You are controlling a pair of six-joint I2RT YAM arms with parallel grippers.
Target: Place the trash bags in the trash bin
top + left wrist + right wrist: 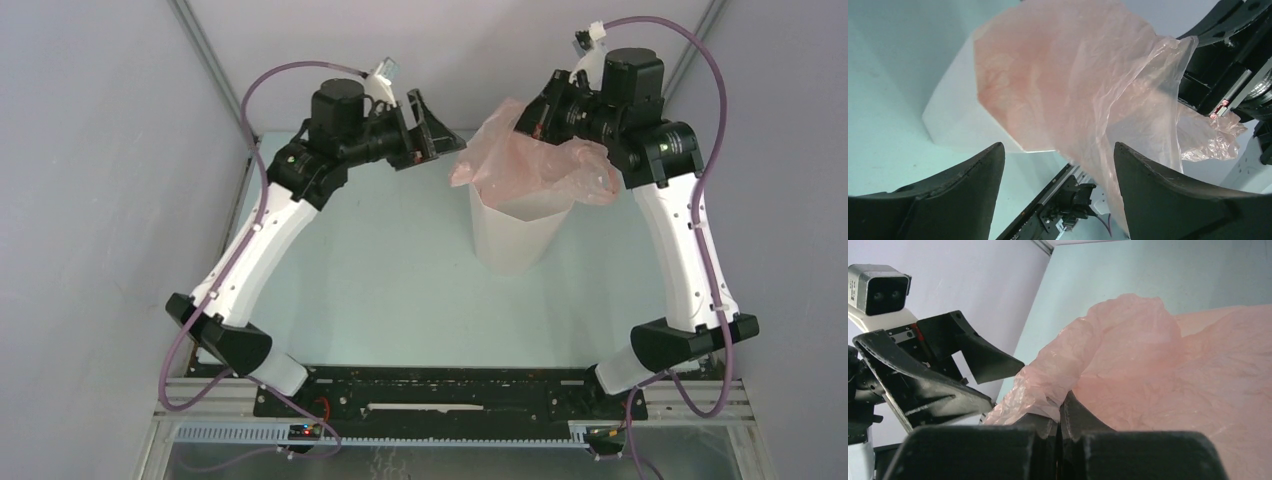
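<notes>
We count one pale-pink trash bag, one white faceted trash bin, and two tools: left tool and right tool.

- trash bin: rim and mouth are partly covered by the trash bag in the top view. Interior only partly visible, so can't tell how deep the film reaches.
- Right wrist view: bin fully hidden under the bag; bag cut off at right and bottom edges.
- right gripper: fingers pressed together, contact line buried under film folds. In the top view the tips show in front of the bag.
- left gripper: finger bases cut off by the bottom edge.
- Left wrist view: bag top clipped by the upper edge.
</notes>
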